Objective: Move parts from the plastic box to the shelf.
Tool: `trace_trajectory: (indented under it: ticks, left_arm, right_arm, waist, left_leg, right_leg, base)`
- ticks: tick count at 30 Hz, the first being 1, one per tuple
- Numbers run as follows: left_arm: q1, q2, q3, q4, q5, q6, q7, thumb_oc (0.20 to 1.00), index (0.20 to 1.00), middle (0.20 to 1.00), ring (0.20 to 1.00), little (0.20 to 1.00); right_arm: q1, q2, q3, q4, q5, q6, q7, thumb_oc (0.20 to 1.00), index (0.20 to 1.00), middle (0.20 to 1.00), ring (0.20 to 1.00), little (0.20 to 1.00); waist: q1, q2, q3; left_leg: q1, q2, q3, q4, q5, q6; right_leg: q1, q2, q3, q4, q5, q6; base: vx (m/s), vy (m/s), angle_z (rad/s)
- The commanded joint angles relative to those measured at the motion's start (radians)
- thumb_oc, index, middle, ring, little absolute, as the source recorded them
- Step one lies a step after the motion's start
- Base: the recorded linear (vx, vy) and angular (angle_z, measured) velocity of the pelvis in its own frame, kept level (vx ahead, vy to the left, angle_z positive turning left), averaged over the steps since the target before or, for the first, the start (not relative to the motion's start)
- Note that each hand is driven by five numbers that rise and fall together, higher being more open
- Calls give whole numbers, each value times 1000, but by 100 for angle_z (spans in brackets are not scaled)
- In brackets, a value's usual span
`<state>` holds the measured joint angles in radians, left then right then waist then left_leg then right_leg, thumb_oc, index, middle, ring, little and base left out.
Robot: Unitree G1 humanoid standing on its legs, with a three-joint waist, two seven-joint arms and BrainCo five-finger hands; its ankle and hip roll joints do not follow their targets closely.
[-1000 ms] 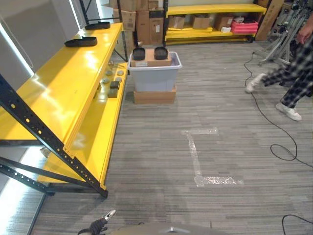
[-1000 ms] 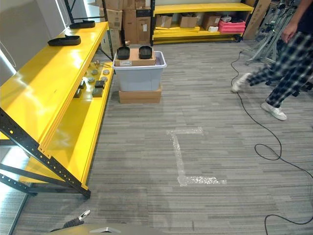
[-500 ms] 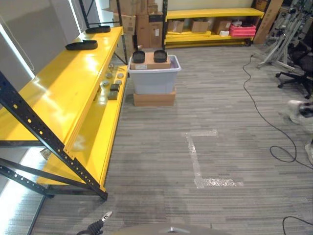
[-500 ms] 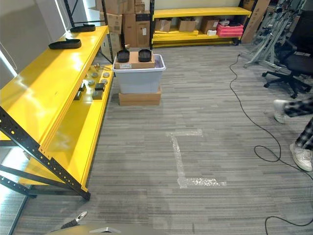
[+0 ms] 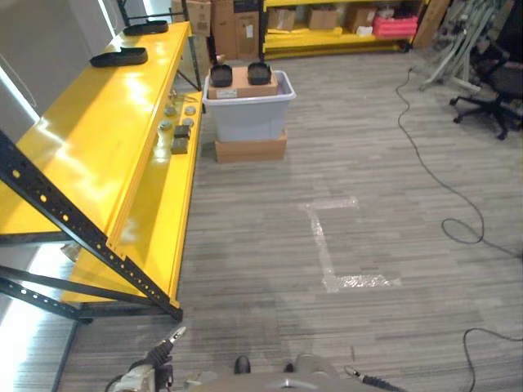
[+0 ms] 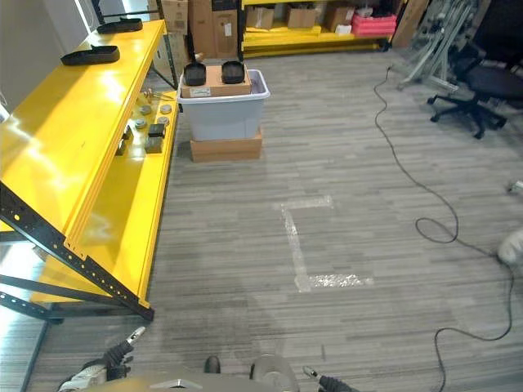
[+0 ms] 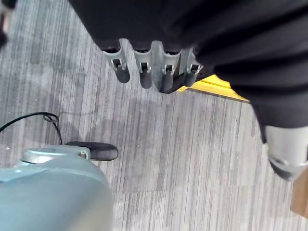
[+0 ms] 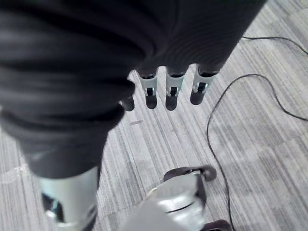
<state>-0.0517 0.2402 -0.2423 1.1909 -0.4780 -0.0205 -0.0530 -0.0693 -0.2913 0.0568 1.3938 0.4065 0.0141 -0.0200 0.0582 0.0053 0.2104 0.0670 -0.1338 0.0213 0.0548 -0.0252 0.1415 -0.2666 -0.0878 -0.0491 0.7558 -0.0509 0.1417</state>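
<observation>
left hand: my left hand (image 7: pixel 159 72) hangs over bare floor, fingers relaxed and loosely bent, apart, nothing in them; a bit of it also shows at the low left edge of the head view (image 5: pixel 151 371)
right hand: my right hand (image 8: pixel 168 89) hangs over the floor too, fingers relaxed, apart, holding nothing
plastic box: grey plastic box (image 5: pixel 249 114) sits on a flat cardboard box (image 5: pixel 250 150), far ahead of me, just beside the far end of the shelf
parts in box: 2 black parts (image 5: pixel 221 76) and (image 5: pixel 259 73) sit on a brown carton (image 5: pixel 239 82) at the top of the box, 1 on each side
shelf: yellow shelf (image 5: pixel 90 139) runs along my left, black slanted brace (image 5: pixel 82 237) at its near end
upper level: 2 flat black trays (image 5: pixel 118 57) and (image 5: pixel 145 28) lie at the far end
lower level: several small round parts (image 5: pixel 169 111) and 4 dark blocks (image 5: pixel 180 144) lie near the box end, too small to tell more
floor: grey striped floor (image 5: pixel 270 318), C-shaped tape mark (image 5: pixel 327 245) in the middle, well apart from the box
background: second yellow rack (image 5: pixel 327 37) with cartons and a pink crate (image 5: pixel 395 24) at the far wall; office chair (image 5: pixel 494 86) at far right
person: a white shoe (image 6: pixel 513 245) at the right edge
</observation>
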Motion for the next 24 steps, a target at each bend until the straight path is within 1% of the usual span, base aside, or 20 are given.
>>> trace_trajectory:
  ticks: [1,2,3,5,6,8,9,10,11,12,14,16,18,19,20,21,22,23,24]
  left_arm:
    - [28,-7,37,28,-34,5,-8,1000,1000,1000,1000,1000]
    - [28,-6,39,27,-36,7,-10,1000,1000,1000,1000,1000]
    - [28,-5,43,27,-36,9,-11,1000,1000,1000,1000,1000]
    - [22,2,56,33,-17,9,-18,1000,1000,1000,1000,1000]
    - [23,7,65,40,2,12,-22,1000,1000,1000,1000,1000]
    - [26,9,70,48,14,4,-25,1000,1000,1000,1000,1000]
    - [26,9,74,52,10,2,-25,1000,1000,1000,1000,1000]
    - [26,9,74,52,10,2,-25,1000,1000,1000,1000,1000]
    - [29,11,82,58,26,-5,-30,1000,1000,1000,1000,1000]
    - [27,11,82,62,24,-11,-29,1000,1000,1000,1000,1000]
    - [25,8,83,60,16,-9,-15,1000,1000,1000,1000,1000]
    - [21,2,96,62,14,-10,12,1000,1000,1000,1000,1000]
    - [27,0,111,65,2,-16,29,1000,1000,1000,1000,1000]
    - [29,-1,117,67,0,-20,36,1000,1000,1000,1000,1000]
    - [30,0,128,66,-13,-24,54,1000,1000,1000,1000,1000]
    - [30,1,140,65,-16,-23,52,1000,1000,1000,1000,1000]
    - [31,3,157,62,-8,-22,56,1000,1000,1000,1000,1000]
    - [31,4,163,60,-4,-21,61,1000,1000,1000,1000,1000]
    - [27,9,179,58,-1,-11,67,1000,1000,1000,1000,1000]
  right_arm:
    - [9,-30,-16,8,25,-17,57,1000,1000,1000,1000,1000]
    - [9,-31,-15,7,17,-21,61,1000,1000,1000,1000,1000]
    - [9,-30,-13,5,14,-22,63,1000,1000,1000,1000,1000]
    - [6,-23,1,-8,3,-14,70,1000,1000,1000,1000,1000]
    - [11,-20,8,-21,-21,-5,73,1000,1000,1000,1000,1000]
    - [20,-15,12,-33,-37,10,77,1000,1000,1000,1000,1000]
    - [25,-11,14,-40,-46,19,81,1000,1000,1000,1000,1000]
    - [25,-11,14,-40,-46,19,81,1000,1000,1000,1000,1000]
    - [37,-3,20,-51,-51,22,97,1000,1000,1000,1000,1000]
    - [43,2,30,-60,-38,27,109,1000,1000,1000,1000,1000]
    - [49,5,44,-78,-32,44,109,1000,1000,1000,1000,1000]
    - [50,7,65,-96,-42,66,101,1000,1000,1000,1000,1000]
    - [46,8,93,-108,-57,80,98,1000,1000,1000,1000,1000]
    - [42,8,106,-117,-62,83,93,1000,1000,1000,1000,1000]
    - [35,7,125,-132,-105,89,93,1000,1000,1000,1000,1000]
    - [31,5,141,-141,-113,95,88,1000,1000,1000,1000,1000]
    - [29,2,163,-151,-102,109,83,1000,1000,1000,1000,1000]
    - [29,1,169,-154,-95,115,82,1000,1000,1000,1000,1000]
    - [29,-4,177,-162,-69,124,74,1000,1000,1000,1000,1000]
  waist:
    - [-8,29,-16]
    - [-8,27,-15]
    - [-10,21,-13]
    - [-20,-19,-9]
    - [-29,-43,-12]
    - [-34,-50,-14]
    - [-37,-54,-16]
    - [-37,-54,-16]
    - [-42,-61,-23]
    - [-45,-67,-30]
    - [-48,-72,-40]
    - [-54,-74,-61]
    - [-57,-72,-80]
    - [-57,-71,-85]
    - [-53,-70,-88]
    - [-50,-76,-85]
    - [-42,-91,-76]
    - [-40,-95,-73]
    - [-29,-110,-54]
  left_leg:
    - [-18,-12,-56,76,-99,8]
    - [-17,-14,-56,81,-103,7]
    - [-14,-18,-58,85,-110,6]
    - [0,-45,-72,108,-141,-4]
    - [21,-56,-95,109,-160,-16]
    - [44,-53,-111,106,-174,-22]
    - [58,-51,-116,104,-181,-22]
    - [58,-51,-116,104,-181,-22]
    - [79,-44,-125,102,-194,-23]
    - [84,-40,-129,106,-201,-25]
    - [91,-23,-128,114,-209,-34]
    - [119,14,-121,111,-221,-56]
    - [138,59,-113,122,-197,-87]
    - [134,81,-103,143,-167,-104]
    - [100,114,-76,211,-102,-130]
    - [62,135,-54,296,-61,-143]
    - [-16,164,-30,469,-5,-155]
    - [-58,176,-28,546,8,-158]
    - [-189,198,-16,734,43,-155]
  right_leg:
    - [-45,-24,-39,-146,253,7]
    - [-49,-24,-43,-159,259,9]
    - [-46,-26,-50,-198,266,13]
    - [-19,-36,-68,-421,295,35]
    - [1,-38,-68,-609,294,44]
    - [19,-37,-67,-709,307,50]
    - [22,-38,-64,-738,321,56]
    - [22,-38,-64,-738,321,56]
    - [18,-37,-57,-758,335,63]
    - [22,-36,-53,-760,332,63]
    - [41,-28,-55,-762,300,45]
    - [68,-12,-51,-742,258,14]
    - [89,16,-40,-721,229,-16]
    - [102,28,-37,-723,219,-28]
    - [130,43,-36,-738,202,-46]
    - [150,50,-36,-750,188,-58]
    - [177,54,-35,-764,175,-78]
    - [183,57,-36,-766,171,-86]
    - [209,62,-39,-768,161,-111]
  base:
    - [132,17,-3]
    - [132,-22,9]
    - [200,-92,3]
    - [386,-223,-2]
    - [439,-252,1]
    - [413,-205,19]
    - [286,-128,34]
    - [396,-182,31]
    - [429,-215,11]
    - [555,-286,9]
    - [370,-204,20]
    - [406,-219,25]
    - [353,-212,17]
    - [307,-220,13]
    - [264,-229,9]
    - [289,-319,8]
    - [213,-278,-3]
    - [255,-363,-11]
    - [201,-261,-21]
